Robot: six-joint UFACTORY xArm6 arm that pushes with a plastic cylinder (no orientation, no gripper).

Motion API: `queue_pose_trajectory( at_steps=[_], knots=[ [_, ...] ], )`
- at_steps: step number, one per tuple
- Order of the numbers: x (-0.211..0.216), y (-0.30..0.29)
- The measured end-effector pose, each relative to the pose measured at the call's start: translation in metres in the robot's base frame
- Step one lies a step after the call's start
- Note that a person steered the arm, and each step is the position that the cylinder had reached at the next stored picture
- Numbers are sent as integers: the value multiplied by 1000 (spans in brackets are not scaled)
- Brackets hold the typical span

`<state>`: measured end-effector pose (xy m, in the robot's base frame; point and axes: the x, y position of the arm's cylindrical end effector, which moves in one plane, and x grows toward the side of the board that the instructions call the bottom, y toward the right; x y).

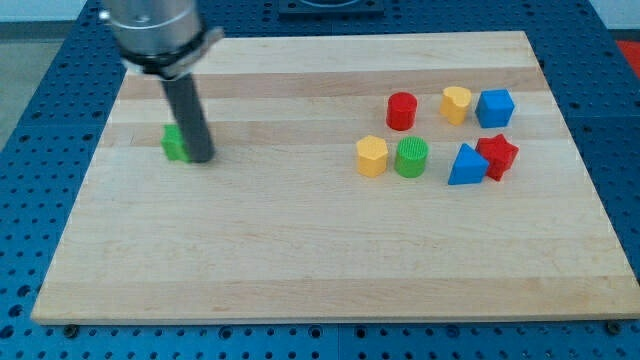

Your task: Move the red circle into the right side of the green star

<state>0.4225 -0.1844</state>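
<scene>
The red circle (401,110) is a short red cylinder standing right of the board's middle, near the view's top. A green block (175,143) sits far off at the view's left, half hidden by my rod, so its shape does not show well. My tip (202,158) rests on the board right against that green block's right side. The red circle is far to the right of my tip.
Near the red circle stand a yellow block (456,103), a blue cube (495,107), a yellow block (371,156), a green cylinder (411,157), a blue triangle (466,165) and a red star (498,155). The wooden board (300,260) lies on a blue perforated table.
</scene>
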Motion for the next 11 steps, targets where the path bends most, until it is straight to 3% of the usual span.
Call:
queue_pose_trajectory(
  at_steps=[1,2,3,5,6,7,8,11],
  knots=[
    [-2,-29],
    [-2,-15],
    [-19,61],
    [-125,187],
    [-134,282],
    [-111,332],
    [-86,332],
    [-43,152]
  ],
)
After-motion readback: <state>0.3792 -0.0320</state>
